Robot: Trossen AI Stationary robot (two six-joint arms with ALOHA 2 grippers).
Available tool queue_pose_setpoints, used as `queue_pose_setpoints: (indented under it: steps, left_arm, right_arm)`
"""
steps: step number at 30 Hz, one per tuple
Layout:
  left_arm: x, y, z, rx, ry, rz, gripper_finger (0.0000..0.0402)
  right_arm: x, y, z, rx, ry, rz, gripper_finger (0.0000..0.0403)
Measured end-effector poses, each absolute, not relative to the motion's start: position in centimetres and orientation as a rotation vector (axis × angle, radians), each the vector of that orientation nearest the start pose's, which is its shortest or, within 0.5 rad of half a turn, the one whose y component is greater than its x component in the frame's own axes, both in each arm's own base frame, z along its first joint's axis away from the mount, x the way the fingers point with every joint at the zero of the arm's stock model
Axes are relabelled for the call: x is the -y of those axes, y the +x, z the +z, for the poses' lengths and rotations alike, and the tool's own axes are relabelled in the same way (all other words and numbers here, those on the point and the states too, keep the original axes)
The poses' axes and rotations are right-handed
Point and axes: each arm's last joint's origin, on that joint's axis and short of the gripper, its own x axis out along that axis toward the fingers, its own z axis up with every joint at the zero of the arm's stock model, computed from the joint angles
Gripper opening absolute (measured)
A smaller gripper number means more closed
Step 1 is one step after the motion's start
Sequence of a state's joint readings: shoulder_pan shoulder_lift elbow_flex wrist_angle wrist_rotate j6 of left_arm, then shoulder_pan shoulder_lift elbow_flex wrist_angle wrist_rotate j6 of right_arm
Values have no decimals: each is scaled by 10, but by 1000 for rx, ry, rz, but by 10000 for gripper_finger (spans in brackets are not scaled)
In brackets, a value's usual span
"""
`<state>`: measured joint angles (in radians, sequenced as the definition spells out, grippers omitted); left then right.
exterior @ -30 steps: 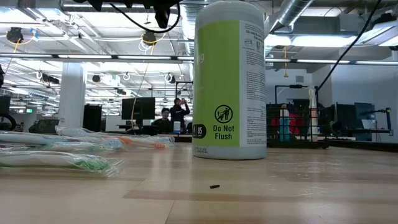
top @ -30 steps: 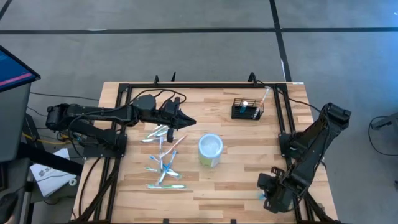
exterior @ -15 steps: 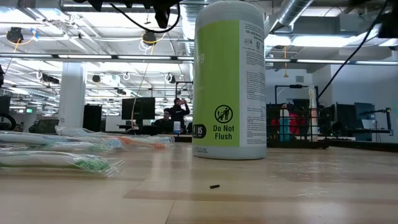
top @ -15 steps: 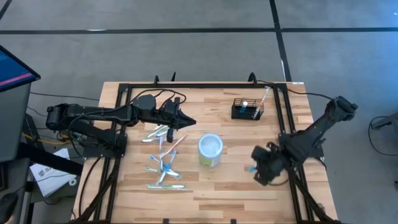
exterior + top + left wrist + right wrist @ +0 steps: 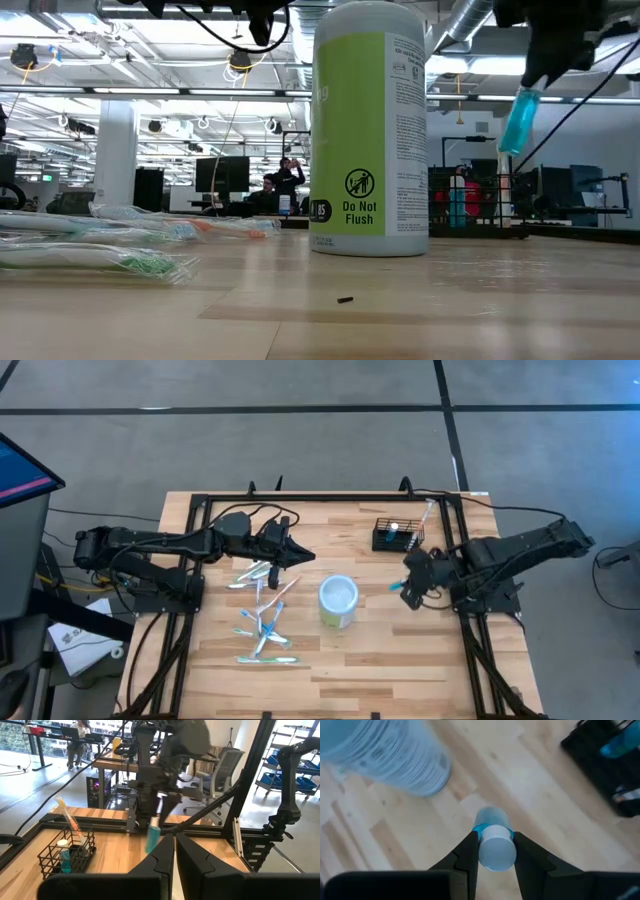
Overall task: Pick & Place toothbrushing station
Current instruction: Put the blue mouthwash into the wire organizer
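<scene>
The toothbrushing station, a small black wire basket [image 5: 398, 537], stands on the table's far right part with a small blue item upright in it. My right gripper [image 5: 412, 586] hangs just in front of it, shut on a blue tube [image 5: 518, 120] with a white cap. The basket also shows in the right wrist view [image 5: 610, 765] and the left wrist view [image 5: 67, 852]. My left gripper [image 5: 303, 558] is shut and held level above the table's middle, over several wrapped toothbrushes [image 5: 262, 610]. My right gripper pinches the blue tube at its white-capped upper end [image 5: 495, 847] between its two fingers [image 5: 465, 855]. The fingers come from above, slanting down. The tube hangs below them, a little tilted, lifted clear of the table [image 5: 518, 120].
A white-and-pale-green round canister [image 5: 338, 601] stands upright at the table's middle, left of my right gripper; it fills the low view's centre [image 5: 370, 130]. A black frame [image 5: 455, 550] runs along the table's far, left and right sides. People sit in the room beyond.
My right gripper has carried the blue tube from the table's near right corner toward the far edge and the basket, rising and turning as it went. The tube has come into the low view, still clear of the table.
</scene>
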<state>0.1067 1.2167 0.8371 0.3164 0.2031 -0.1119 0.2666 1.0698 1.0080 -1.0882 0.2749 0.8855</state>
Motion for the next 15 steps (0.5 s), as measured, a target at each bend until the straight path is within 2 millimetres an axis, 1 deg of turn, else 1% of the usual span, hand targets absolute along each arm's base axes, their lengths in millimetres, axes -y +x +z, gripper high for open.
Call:
queue_pose_setpoints:
  steps: [6, 15]
  left_arm:
    - [-23, 273, 310, -68, -121, -93, 11]
    - [-23, 273, 310, -69, -122, -92, 11]
  right_arm:
    - [-15, 177, 294, -997, 477, -546, 86]
    - [15, 177, 294, -1000, 463, -634, 86]
